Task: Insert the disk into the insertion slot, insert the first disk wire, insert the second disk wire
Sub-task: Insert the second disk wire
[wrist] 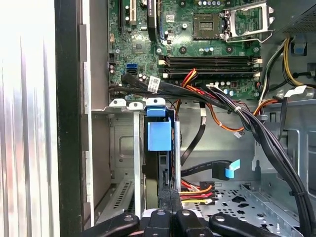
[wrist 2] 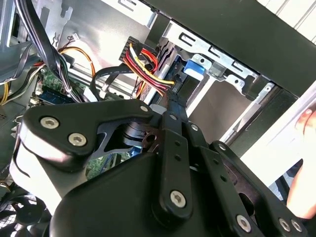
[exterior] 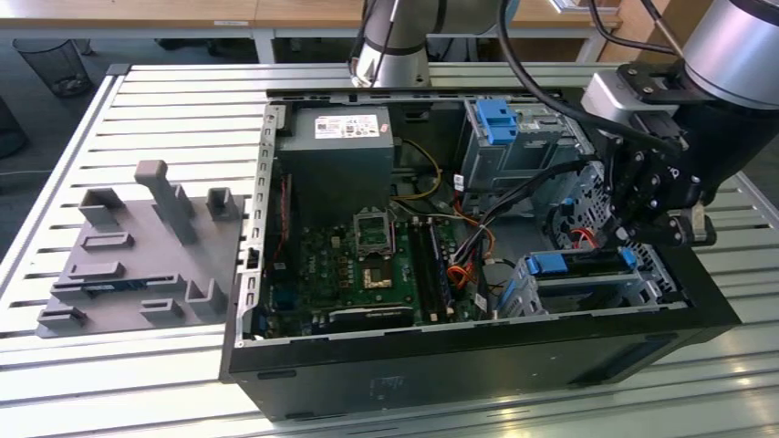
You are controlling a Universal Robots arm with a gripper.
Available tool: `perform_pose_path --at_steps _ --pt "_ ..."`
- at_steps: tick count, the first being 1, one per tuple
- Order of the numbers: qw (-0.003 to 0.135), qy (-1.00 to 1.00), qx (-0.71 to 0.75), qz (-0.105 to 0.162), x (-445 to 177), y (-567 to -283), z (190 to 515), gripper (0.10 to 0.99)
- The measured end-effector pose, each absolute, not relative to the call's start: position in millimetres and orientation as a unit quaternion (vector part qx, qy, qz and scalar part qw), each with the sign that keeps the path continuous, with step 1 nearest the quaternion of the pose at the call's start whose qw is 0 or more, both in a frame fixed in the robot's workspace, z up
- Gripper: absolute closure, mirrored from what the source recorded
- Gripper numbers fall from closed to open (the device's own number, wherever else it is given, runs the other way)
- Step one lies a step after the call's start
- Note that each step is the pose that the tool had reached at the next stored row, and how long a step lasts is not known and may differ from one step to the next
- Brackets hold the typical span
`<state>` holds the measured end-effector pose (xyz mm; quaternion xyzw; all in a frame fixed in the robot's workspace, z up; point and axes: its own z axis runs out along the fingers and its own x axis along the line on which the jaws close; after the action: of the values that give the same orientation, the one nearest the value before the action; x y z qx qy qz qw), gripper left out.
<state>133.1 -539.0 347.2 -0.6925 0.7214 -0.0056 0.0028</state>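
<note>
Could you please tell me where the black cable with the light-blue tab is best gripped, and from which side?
Probably by the rigid black connector just behind its light-blue tab, not the limp cable. It hangs clear of the disk with nothing over it, so coming in through the open side of the case and pinching its flat faces looks easiest.

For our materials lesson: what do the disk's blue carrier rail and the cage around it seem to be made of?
Blue carrier rail: likely moulded plastic, uniform bright colour, dull sheen. Cage: probably sheet metal, silver-grey, thin folded walls with punched holes.
</note>
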Motion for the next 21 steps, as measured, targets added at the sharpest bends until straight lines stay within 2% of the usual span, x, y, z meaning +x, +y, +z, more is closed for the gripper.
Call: perform_pose_path --at_steps 21 --pt "0.003 0.721 -0.692 -0.006 121 -539 350 0.98"
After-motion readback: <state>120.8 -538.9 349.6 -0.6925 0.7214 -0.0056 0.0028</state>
